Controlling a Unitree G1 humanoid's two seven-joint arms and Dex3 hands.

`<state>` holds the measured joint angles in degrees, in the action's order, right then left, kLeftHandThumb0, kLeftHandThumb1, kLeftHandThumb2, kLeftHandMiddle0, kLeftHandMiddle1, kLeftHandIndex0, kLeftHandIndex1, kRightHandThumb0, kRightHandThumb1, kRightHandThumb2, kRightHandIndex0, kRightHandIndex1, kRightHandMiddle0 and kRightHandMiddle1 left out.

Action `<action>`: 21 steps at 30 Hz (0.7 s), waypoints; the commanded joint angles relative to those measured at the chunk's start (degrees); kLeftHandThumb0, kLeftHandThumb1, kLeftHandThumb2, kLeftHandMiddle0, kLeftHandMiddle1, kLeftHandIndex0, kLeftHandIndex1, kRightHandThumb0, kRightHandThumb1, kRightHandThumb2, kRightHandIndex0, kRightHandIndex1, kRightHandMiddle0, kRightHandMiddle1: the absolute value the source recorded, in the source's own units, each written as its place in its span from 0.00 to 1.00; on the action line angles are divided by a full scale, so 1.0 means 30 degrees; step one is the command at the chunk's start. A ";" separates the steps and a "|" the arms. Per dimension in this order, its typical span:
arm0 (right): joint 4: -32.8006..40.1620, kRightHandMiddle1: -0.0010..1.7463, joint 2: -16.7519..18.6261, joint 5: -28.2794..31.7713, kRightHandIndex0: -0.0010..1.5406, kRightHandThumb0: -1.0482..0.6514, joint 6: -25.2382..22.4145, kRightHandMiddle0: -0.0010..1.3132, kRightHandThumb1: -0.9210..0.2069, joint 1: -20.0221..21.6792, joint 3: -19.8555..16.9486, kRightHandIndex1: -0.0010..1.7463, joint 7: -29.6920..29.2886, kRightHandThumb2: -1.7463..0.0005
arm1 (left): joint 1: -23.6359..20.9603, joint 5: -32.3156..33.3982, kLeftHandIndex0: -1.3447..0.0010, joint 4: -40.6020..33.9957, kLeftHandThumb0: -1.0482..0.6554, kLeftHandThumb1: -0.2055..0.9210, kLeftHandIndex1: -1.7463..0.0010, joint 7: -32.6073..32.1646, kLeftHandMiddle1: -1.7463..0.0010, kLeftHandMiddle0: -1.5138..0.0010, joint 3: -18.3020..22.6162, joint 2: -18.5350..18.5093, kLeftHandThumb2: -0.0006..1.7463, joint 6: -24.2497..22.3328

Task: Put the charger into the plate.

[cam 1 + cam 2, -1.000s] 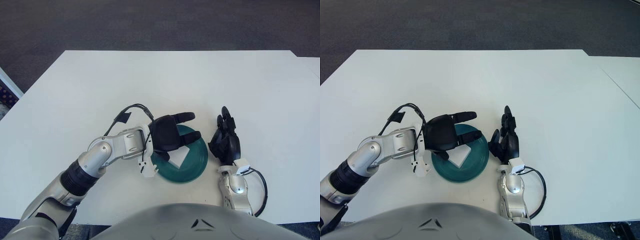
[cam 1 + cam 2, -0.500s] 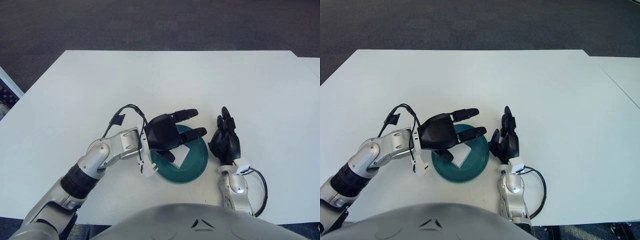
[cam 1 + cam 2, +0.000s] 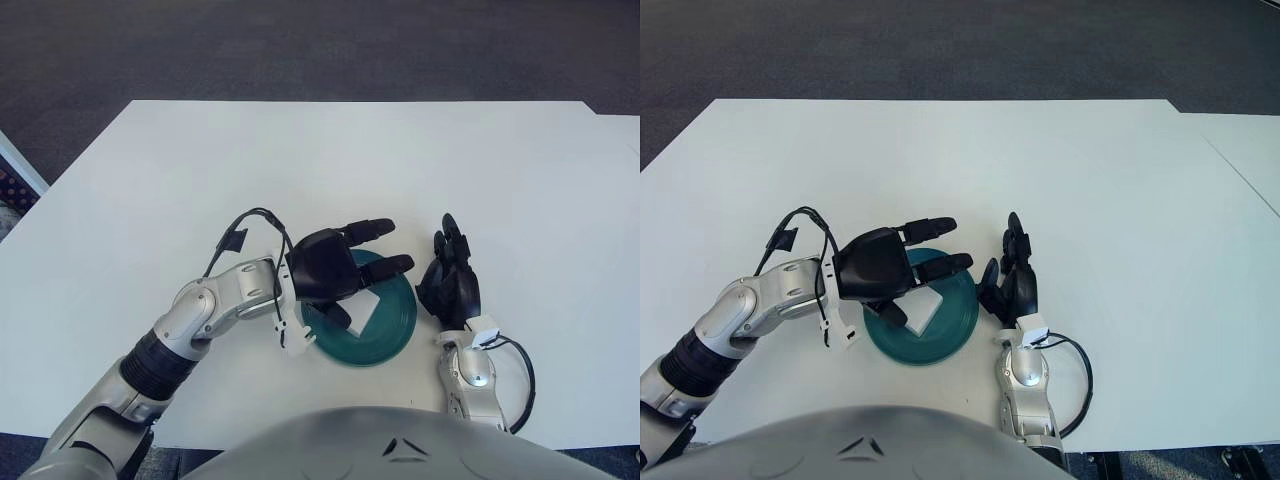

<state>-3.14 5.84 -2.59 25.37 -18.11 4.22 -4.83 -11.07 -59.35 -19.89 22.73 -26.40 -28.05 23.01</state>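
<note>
Charger, white, lies inside the green plate, just beneath the left hand, whose fingers spread wide above the plate's left rim and hold nothing. The right hand shows just right of the plate on the white table, fingers relaxed and empty.
</note>
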 commanded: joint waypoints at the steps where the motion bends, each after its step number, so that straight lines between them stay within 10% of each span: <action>1: -0.0450 0.05 0.0198 -0.0251 0.00 0.03 -0.0232 0.01 0.00 -0.0497 0.0252 0.00 -0.0140 0.44 | 0.0854 0.1249 1.00 -0.0049 0.00 1.00 1.00 0.0009 1.00 1.00 0.0930 0.0462 0.46 -0.1291; 7: -0.0747 0.05 0.0207 0.0441 0.00 0.04 -0.0281 0.00 0.00 -0.0293 -0.0132 0.00 -0.0015 0.44 | 0.3850 0.9892 1.00 -0.0166 0.00 1.00 1.00 0.0776 1.00 1.00 0.6020 0.4061 0.45 -0.7739; 12: -0.1117 0.06 0.0406 0.1170 0.00 0.04 -0.0191 0.01 0.00 -0.0266 -0.0430 0.00 0.0124 0.46 | 0.4373 1.8497 1.00 -0.1678 0.00 1.00 1.00 -0.1820 1.00 1.00 1.0128 1.2443 0.48 -1.5796; 15: -0.0847 0.06 0.0532 0.1555 0.00 0.04 -0.0347 0.01 0.00 -0.0533 -0.0398 0.00 0.0315 0.47 | 0.4838 2.2755 1.00 -0.1992 0.00 1.00 1.00 -0.4427 1.00 1.00 1.2091 1.5564 0.50 -1.6497; 21: -0.0672 0.07 0.0439 0.1769 0.00 0.04 -0.0577 0.00 0.00 -0.0743 -0.0370 0.00 0.0629 0.48 | 0.5566 2.4218 1.00 -0.2837 0.00 1.00 1.00 -0.5478 1.00 1.00 1.2612 1.6421 0.52 -1.6507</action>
<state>-2.76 5.83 -2.38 26.18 -18.02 4.20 -4.14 -0.52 -11.82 -23.59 19.68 -4.86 3.54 -9.88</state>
